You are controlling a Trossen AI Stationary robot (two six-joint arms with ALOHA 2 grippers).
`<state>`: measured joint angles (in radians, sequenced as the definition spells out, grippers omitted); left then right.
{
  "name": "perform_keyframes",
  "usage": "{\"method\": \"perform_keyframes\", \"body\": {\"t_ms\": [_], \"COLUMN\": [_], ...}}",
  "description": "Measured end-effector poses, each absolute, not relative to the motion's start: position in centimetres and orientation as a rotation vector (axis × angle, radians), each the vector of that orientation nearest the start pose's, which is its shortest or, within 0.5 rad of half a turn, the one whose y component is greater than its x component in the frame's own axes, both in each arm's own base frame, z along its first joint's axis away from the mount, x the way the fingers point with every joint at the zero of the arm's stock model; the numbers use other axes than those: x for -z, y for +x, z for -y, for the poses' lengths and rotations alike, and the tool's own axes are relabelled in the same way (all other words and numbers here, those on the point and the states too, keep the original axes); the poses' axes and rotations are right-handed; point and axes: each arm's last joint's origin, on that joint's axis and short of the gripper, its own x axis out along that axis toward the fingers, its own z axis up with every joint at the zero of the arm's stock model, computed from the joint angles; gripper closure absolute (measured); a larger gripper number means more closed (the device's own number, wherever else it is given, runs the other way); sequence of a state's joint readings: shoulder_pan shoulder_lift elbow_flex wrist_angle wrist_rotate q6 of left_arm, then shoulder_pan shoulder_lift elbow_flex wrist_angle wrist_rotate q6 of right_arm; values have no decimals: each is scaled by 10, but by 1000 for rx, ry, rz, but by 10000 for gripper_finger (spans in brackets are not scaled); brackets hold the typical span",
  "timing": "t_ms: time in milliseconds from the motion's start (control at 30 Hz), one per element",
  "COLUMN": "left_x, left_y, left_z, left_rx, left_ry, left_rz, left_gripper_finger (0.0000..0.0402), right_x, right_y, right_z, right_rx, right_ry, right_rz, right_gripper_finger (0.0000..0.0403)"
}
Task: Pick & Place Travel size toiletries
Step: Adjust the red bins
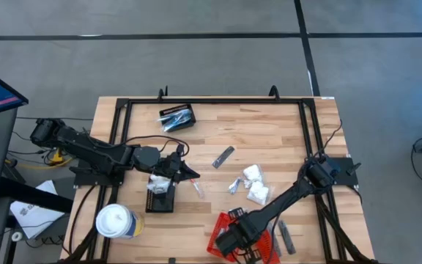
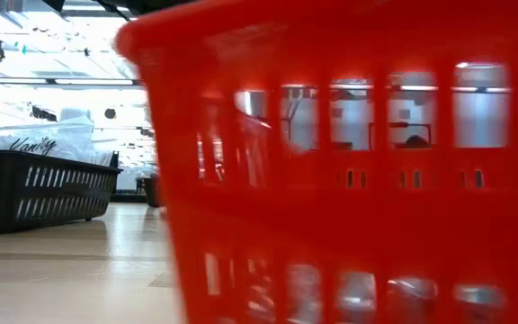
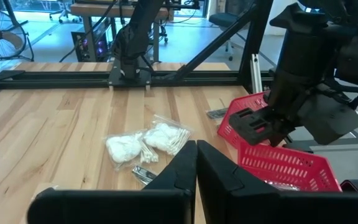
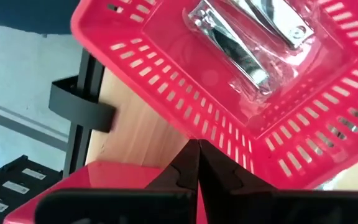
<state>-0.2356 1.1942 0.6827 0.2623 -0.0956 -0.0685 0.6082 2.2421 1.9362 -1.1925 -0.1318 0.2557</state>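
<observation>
Two grippers: both sets of fingers are pressed together, neither holding a toiletry.
Landmark: red basket at the table's near edge.
Right gripper: directly over the red basket; its wrist view shows the closed fingertips at the basket's slotted side wall.
Already in the red basket: a clear-wrapped metal nail clipper.
Left gripper: well to the left of the red basket, beside the black basket.
Loose toiletries: white packets and a silvery sachet just beyond the red basket; dark grey sticks just to its right; a grey stick and a thin tube farther off.
Bystander: white lidded cup, far left of the red basket.
Risk: I judge the right arm, low over the light basket, could nudge or tip it when pulling away.
Second risk: crinkly wrappers may slip from a narrow pinch.
</observation>
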Motion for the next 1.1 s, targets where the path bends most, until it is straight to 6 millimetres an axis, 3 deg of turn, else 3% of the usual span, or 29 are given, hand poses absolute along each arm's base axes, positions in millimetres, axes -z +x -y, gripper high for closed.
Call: {"method": "perform_keyframes", "body": {"t_ms": [333, 467, 567, 733, 900, 1000, 1100], "left_x": [-257, -257, -258, -248, -237, -225, -214], "left_y": [253, 253, 253, 264, 300, 326, 352], "left_z": [58, 58, 59, 65, 87, 110, 138], "left_rx": [132, 132, 146, 279, 354, 476, 563], "left_ry": [-27, -27, -28, -42, -42, -67, -79], "left_rz": [-251, -251, -251, -261, -306, -370, -424], "left_gripper_finger": [399, 399, 399, 399, 399, 399, 399], "right_x": [-198, -199, -215, -265, -310, -324, -323], "right_y": [378, 382, 377, 344, 298, 273, 247], "right_z": [-244, -237, -235, -257, -278, -288, -304], "right_rx": [-414, -312, -150, 78, 183, 227, 220], "right_ry": [-254, -338, -387, -452, -362, -247, -186], "right_rz": [-1425, -1400, -1412, -1297, -1118, -1070, -1068], "right_gripper_finger": [403, 403, 403, 403, 403, 403, 403]}}
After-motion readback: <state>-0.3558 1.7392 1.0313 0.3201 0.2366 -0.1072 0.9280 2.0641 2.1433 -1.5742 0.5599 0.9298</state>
